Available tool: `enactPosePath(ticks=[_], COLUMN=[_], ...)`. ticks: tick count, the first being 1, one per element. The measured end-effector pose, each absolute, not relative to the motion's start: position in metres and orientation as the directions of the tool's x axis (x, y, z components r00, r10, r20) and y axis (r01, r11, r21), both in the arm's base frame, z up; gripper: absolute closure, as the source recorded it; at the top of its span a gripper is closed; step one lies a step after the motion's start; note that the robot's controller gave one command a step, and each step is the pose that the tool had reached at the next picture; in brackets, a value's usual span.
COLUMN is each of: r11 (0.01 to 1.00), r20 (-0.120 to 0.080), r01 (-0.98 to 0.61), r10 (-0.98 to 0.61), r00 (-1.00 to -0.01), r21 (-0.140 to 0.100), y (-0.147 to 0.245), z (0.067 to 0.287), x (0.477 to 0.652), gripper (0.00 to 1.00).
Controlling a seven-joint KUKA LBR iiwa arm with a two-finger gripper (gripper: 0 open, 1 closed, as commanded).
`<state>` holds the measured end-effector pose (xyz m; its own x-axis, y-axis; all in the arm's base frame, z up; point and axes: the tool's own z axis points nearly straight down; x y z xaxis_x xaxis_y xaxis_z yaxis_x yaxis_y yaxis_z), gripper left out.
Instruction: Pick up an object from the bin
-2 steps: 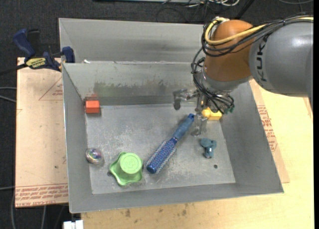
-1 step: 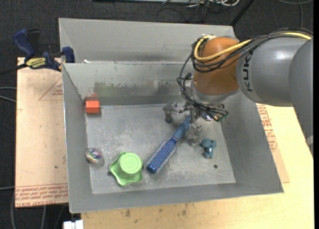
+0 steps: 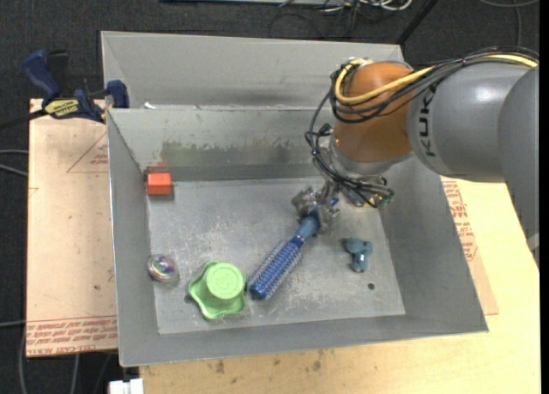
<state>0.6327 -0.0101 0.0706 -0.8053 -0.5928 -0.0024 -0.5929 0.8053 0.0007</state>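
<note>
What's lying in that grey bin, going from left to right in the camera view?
shiny little ball → green scalloped lid → blue brush → small blue-green piece. The orange block lies farther back, directly in line with the ball, so I leave it unplaced.

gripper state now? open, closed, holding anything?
Gripper: cannot be told. It sits right at the handle end of the blue brush.
</note>
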Motion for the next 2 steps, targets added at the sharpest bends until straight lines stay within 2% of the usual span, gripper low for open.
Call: enactPosePath(ticks=[1,2], r11=[0.744,0.736], r20=[-0.009,-0.01], r01=[-0.668,-0.677], r10=[-0.668,-0.677], r00=[-0.744,-0.736], r21=[-0.005,-0.007], y=[0.011,0.015], z=[0.197,0.277], x=[0.607,0.606], gripper=[1.0,1.0])
